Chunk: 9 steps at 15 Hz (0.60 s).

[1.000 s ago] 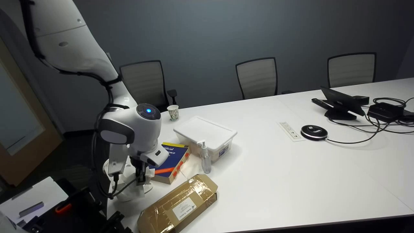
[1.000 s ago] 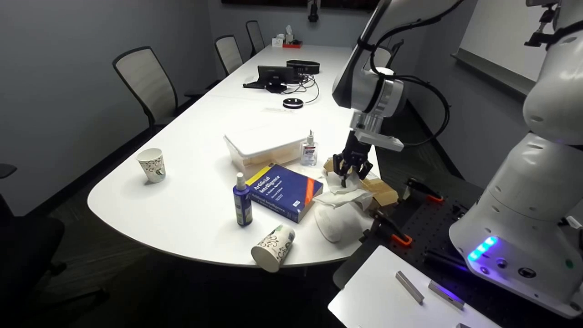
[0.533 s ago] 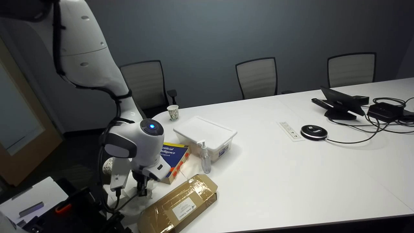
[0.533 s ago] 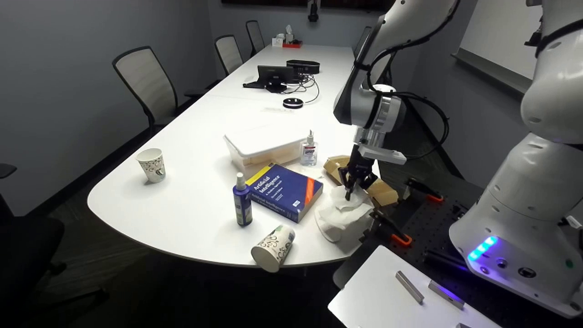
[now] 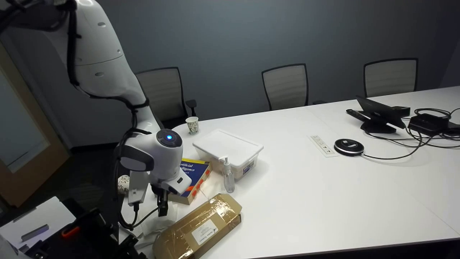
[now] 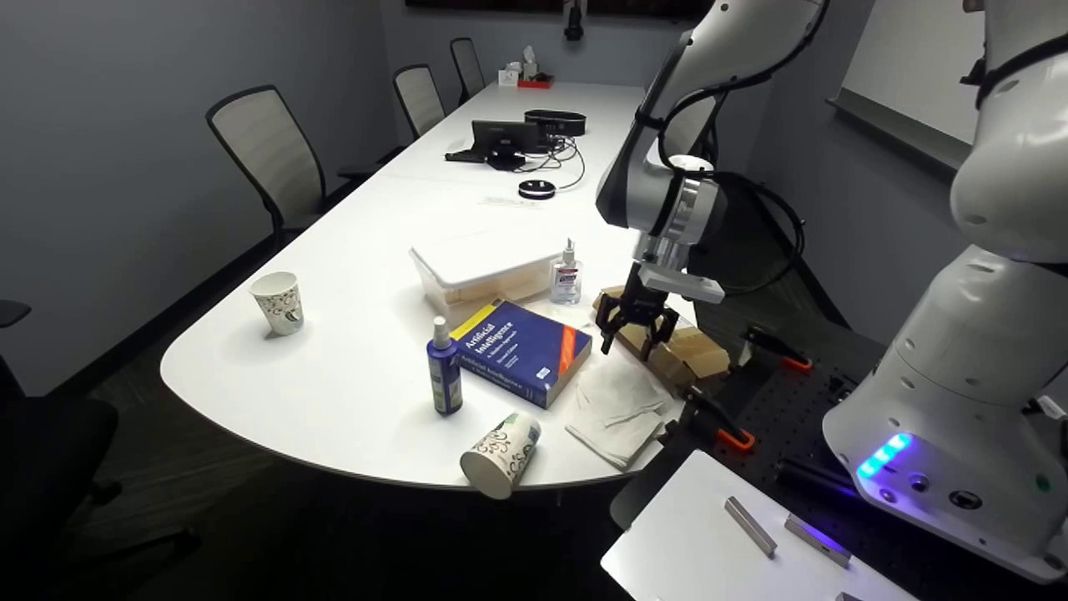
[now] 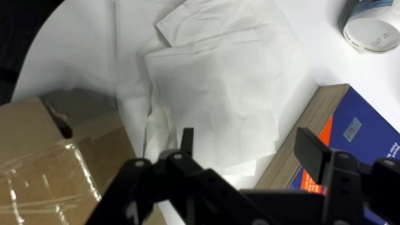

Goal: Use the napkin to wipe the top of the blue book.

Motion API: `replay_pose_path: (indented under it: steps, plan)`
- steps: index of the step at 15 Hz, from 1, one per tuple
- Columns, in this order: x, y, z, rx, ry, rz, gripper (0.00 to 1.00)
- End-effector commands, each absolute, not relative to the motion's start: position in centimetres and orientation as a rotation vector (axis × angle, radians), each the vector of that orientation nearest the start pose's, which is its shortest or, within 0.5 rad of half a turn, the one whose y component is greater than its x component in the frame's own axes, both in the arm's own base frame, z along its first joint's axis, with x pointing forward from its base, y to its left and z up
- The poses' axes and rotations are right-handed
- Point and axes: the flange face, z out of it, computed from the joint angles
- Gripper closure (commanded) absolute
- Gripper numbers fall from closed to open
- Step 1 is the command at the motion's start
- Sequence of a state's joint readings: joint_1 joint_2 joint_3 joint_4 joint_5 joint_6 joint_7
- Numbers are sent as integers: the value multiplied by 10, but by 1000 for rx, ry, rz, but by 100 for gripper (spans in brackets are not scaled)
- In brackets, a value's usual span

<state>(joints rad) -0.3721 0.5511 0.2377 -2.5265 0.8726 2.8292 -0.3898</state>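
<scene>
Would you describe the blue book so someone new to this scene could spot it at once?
In an exterior view, follow the long white table toward its rounded end, to a lidded plastic box. The blue book lies flat beside the box. Unlike the upright blue spray bottle, it reads "Artificial Intelligence" between yellow and orange bands.

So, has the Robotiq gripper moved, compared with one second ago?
Yes: in an exterior view, the Robotiq gripper has shifted down, nearer the blue Artificial Intelligence book.
</scene>
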Motion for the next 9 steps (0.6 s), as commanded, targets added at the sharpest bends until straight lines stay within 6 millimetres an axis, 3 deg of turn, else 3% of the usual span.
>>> replay_pose_path:
  steps: [1, 9]
  plan:
    - [381, -62, 95, -2638, 853, 213, 0]
    - [378, -29, 183, -2585, 672, 329, 0]
